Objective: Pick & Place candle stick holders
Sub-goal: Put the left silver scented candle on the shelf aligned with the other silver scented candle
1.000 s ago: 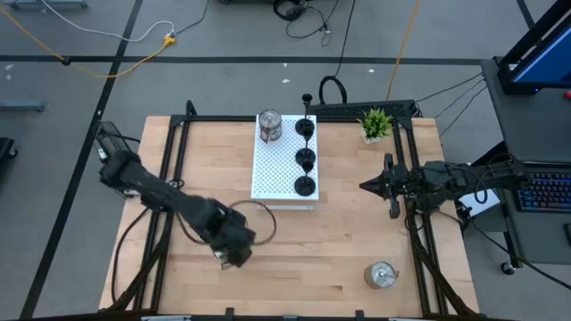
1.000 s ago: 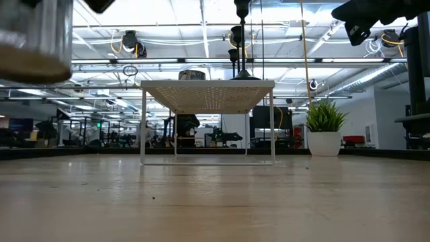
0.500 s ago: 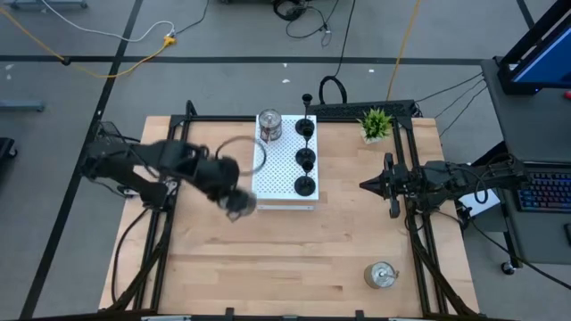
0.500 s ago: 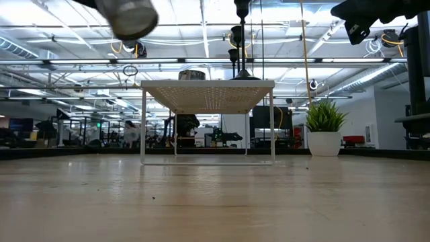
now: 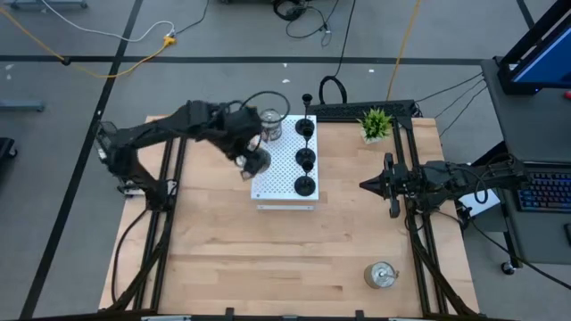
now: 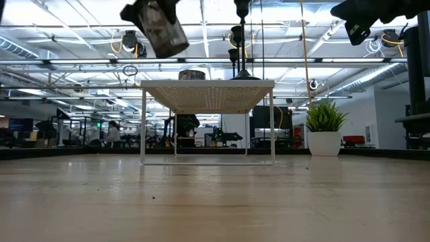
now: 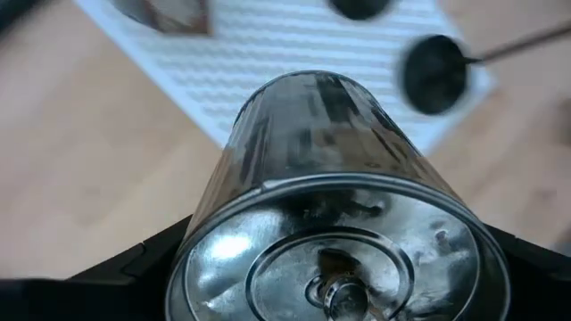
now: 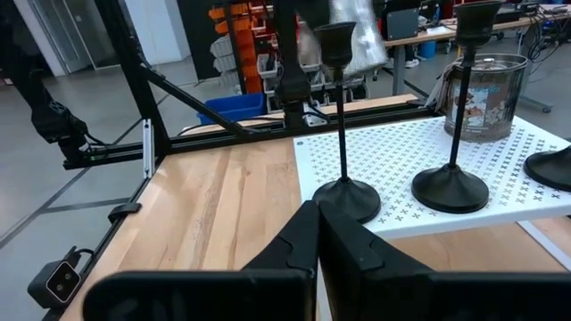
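My left gripper [image 5: 254,162] is shut on a shiny silver holder [image 7: 339,214] above the left edge of the white perforated board [image 5: 281,174]. In the low view the holder [image 6: 161,27] hangs tilted, high above the board [image 6: 208,89]. A second silver holder [image 5: 270,127] and three black goblet-shaped holders [image 5: 306,159] stand on the board on their round bases. A third silver holder [image 5: 381,275] stands on the table at the near right. My right gripper [image 5: 364,185] is shut and empty, right of the board. My left gripper pinches the silver holder's round side wall [image 7: 210,223] between its two fingers [image 7: 152,263], one on each side. The fingers come from the table's left, slanting down. The holder is lifted clear and tilted, with one round end, a small stud at its middle, facing the wrist camera.
A small green potted plant [image 5: 376,123] stands at the far right of the table. Black frame rails [image 5: 169,178] run along both sides. Bare wood lies in front of the board, toward the near edge.
My left gripper has carried the silver holder from the near left of the table toward the far edge and right, up to the board's left edge. The holder has stayed lifted clear and has tipped more to one side.
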Motion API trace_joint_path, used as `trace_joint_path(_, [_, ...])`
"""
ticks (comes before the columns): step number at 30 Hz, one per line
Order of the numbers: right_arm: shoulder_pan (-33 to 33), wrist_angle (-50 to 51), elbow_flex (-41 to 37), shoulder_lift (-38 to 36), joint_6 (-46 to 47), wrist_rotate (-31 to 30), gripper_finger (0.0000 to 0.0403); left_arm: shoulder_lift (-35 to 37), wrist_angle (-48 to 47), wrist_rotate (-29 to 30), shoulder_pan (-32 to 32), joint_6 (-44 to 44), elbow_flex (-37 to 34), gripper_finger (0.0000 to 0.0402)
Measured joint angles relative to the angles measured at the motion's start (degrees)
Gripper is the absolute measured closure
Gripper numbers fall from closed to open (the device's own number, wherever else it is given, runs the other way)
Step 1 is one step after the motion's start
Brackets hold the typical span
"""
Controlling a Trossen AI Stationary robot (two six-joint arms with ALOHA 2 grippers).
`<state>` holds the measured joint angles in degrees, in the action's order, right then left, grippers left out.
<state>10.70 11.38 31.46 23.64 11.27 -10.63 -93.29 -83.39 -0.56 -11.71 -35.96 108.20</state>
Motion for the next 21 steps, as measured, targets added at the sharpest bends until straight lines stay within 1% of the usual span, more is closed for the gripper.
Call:
trace_joint_path(4, [0.00, 0.00, 0.00, 0.00, 0.02, -0.02, 0.0403, -6.61, -5.72, 3.48, -2.74, 6.20, 7.25, 0.0046])
trace_joint_path(7, [0.00, 0.00, 0.00, -0.01, 0.02, -0.02, 0.0403, -11.28, -6.35, 4.40, -3.99, 10.16, 11.35, 0.0046])
trace_joint_path(10, [0.00, 0.00, 0.00, -0.01, 0.02, -0.02, 0.0403, -14.99, -6.59, 4.69, -5.02, 12.93, 13.81, 0.0046])
trace_joint_path(15, [0.00, 0.00, 0.00, -0.01, 0.04, -0.02, 0.0403, -18.25, -6.58, 5.33, -6.04, 14.78, 14.80, 0.0046])
trace_joint_path(21, [0.00, 0.00, 0.00, -0.02, 0.73, -0.04, 0.0403, -19.96, -6.65, 6.17, -6.26, 15.87, 14.80, 0.0046])
